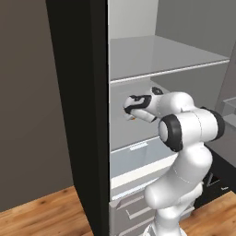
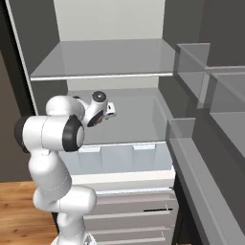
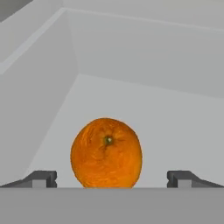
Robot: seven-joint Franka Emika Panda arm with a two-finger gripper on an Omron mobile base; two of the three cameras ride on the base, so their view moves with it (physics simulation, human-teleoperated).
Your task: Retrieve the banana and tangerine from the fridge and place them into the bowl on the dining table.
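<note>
Gripper (image 3: 111,178) was wide open, fingertips either side of the tangerine (image 3: 106,152), which sat on the fridge (image 1: 78,115) shelf near its middle. Likely light, firm, rolls easily; pinch across the middle.

We see flat, even rendered light with no glare and only faint shading in the fridge (image 2: 115,62) corners, while edges look slightly soft and pixelated.
</note>
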